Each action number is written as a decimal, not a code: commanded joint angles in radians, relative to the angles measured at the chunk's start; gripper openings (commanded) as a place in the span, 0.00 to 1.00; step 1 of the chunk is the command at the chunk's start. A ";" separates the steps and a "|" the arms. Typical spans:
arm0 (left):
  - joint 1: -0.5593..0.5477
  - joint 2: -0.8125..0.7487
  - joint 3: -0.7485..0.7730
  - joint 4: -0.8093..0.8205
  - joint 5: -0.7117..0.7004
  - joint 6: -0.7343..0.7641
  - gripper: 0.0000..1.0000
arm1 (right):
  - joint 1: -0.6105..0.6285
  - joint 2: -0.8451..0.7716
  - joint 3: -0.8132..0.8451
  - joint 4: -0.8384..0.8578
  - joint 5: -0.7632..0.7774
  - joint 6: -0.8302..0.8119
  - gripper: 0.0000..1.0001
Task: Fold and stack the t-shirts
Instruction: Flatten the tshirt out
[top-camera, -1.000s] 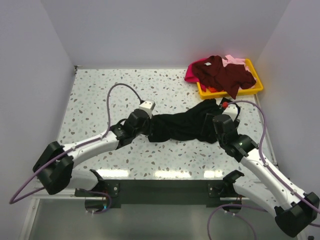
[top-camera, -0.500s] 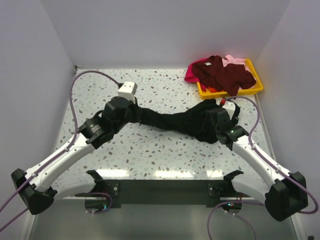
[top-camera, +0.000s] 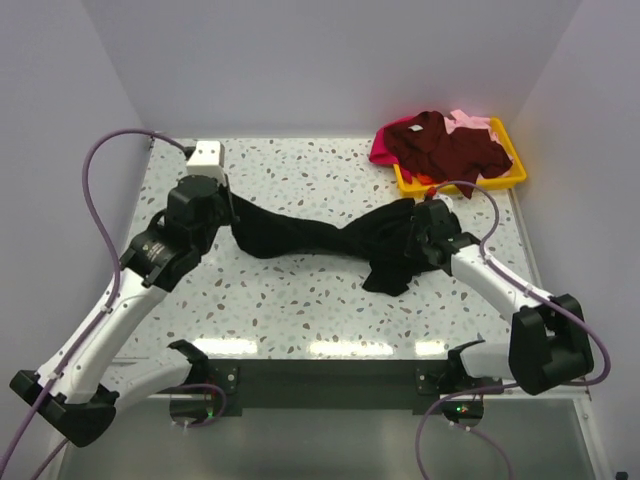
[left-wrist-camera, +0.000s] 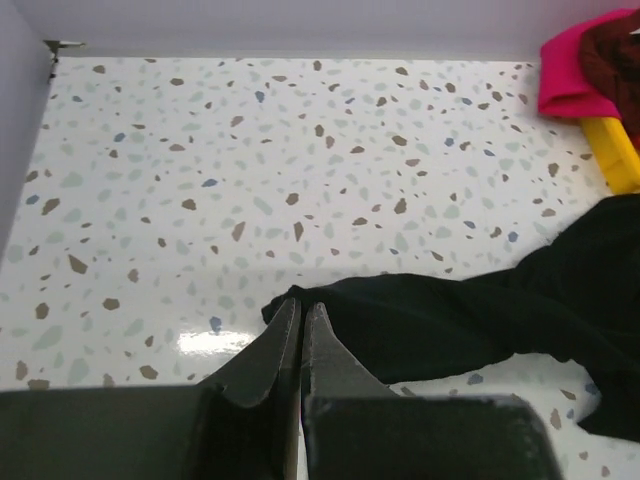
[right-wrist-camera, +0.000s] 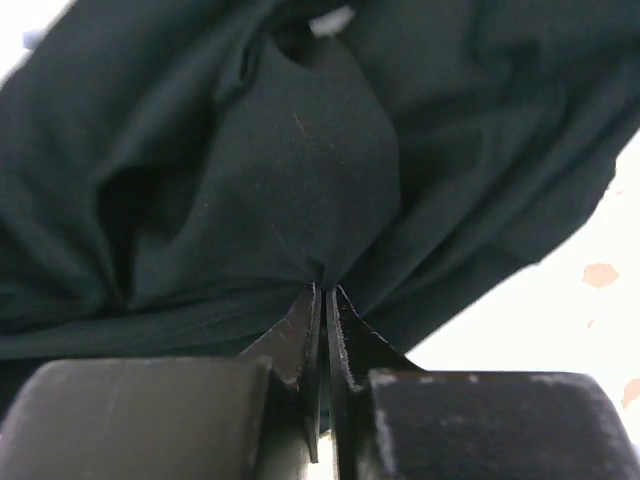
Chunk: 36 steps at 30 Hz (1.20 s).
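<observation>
Left pincer and right pincer hold black t-shirt between them.

Yellow tray (far right corner) on speckled table.

The black shirt stretches across the middle of the table, pinched at its ends by the left gripper and the right gripper. Behind it the table is bare from the left wall over to the tray. In front of it is bare too. The tray, piled with shirts, fills the far right corner. The left arm and right arm block the sides.
</observation>
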 joint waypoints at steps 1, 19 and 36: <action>0.099 0.018 0.068 0.043 0.020 0.094 0.00 | -0.001 -0.051 0.087 0.054 -0.073 -0.005 0.00; 0.449 0.091 -0.029 0.202 -0.005 0.068 0.00 | 0.087 0.039 0.466 0.066 -0.116 -0.072 0.00; 0.527 0.124 -0.115 0.236 0.089 0.050 0.00 | 0.625 -0.131 0.083 -0.011 -0.039 0.127 0.65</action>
